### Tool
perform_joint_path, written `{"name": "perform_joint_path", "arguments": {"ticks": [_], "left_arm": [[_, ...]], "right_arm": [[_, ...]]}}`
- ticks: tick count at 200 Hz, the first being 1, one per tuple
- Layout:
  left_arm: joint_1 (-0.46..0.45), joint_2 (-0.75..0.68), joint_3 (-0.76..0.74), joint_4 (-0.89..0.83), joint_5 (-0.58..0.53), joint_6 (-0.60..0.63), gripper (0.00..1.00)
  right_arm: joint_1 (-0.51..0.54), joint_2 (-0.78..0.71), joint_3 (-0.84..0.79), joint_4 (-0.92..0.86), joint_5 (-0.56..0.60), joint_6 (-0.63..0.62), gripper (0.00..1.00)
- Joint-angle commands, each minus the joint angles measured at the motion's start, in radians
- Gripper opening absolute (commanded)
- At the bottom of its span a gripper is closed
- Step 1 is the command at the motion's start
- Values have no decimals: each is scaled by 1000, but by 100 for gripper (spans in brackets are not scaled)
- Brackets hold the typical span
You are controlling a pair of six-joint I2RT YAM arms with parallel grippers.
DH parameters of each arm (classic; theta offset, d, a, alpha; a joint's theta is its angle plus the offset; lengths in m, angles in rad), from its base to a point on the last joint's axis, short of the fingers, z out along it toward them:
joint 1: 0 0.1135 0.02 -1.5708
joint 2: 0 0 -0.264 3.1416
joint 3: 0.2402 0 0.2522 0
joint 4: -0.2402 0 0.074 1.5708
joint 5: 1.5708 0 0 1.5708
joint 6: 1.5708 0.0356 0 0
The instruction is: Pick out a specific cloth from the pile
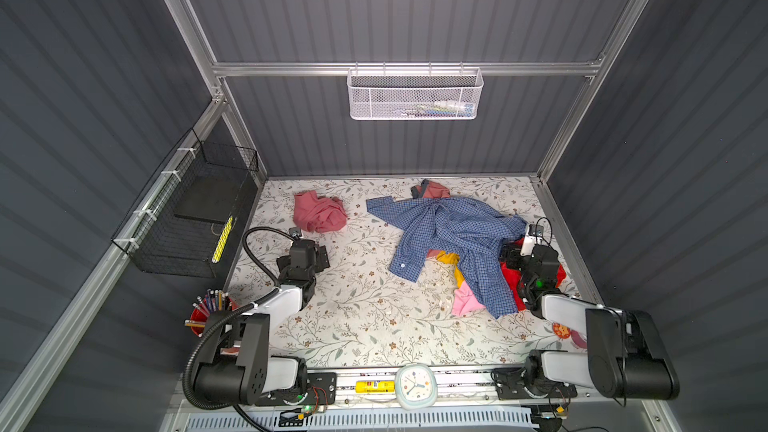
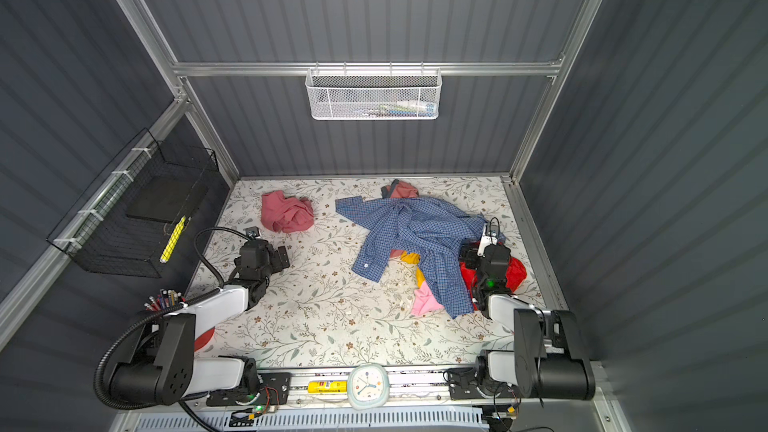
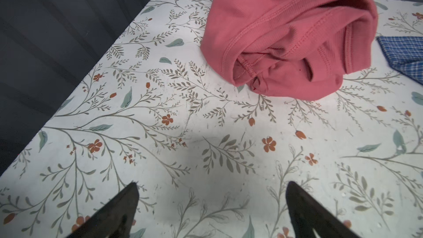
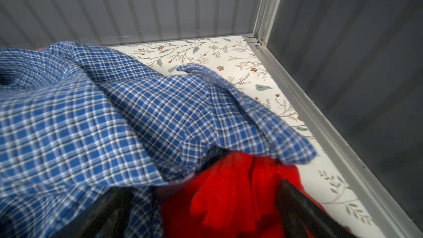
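salmon-pink cloth [image 3: 286, 30] lies bunched on the counter [image 3: 183, 133] just ahead of my spread, empty left gripper [image 3: 212, 186], well apart from the pile [image 1: 457, 226]: picked out, i judge, so next i just retreat.

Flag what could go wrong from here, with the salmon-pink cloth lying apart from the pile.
1. The right tool is open and low over the red cloth, and the hem of the blue checked shirt seems to lie across one finger. Lifting away could snag the shirt and drag it.
2. The left tool is open above bare table and faces the salmon-pink cloth. Moving forward might shove it.
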Motion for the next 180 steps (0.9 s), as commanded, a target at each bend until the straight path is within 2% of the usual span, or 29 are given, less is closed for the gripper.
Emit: {"name": "perform_joint_path", "arguments": {"ticks": [1,16,34,50,61,66,78,90,101,112,126,141,180], "left_arm": [[-6,58,-42,268,-35,87,100],[-6,109,-90,452,-50,115,100],[-5,160,-79,513,-23,170,100],[-5,261,-88,635,15,201,100],[-5,350,-90,733,74,238,100],[-6,376,-81,786,65,262,100],[-8,325,-19,552,53,211,100],[0,364,-17,638,42,231,100],[1,334,-7,545,50,203,100],[2,361,-12,619,47,221,100],[3,340,-5,552,48,206,100],[3,355,-21,623,35,214,100],[3,350,-12,588,44,210,100]], "right_arm": [[0,96,-47,308,-71,4,99],[0,41,-47,212,-37,20,99],[1,89,-49,302,-17,19,99],[1,57,-11,177,40,50,99],[0,77,5,182,64,54,99],[0,84,13,176,62,52,99],[0,65,24,122,57,54,99],[0,76,19,144,57,51,99],[0,76,18,152,57,51,99],[1,72,21,138,56,52,99],[0,78,18,153,57,52,99],[0,76,20,145,56,52,99],[0,77,20,147,56,52,99]]}}
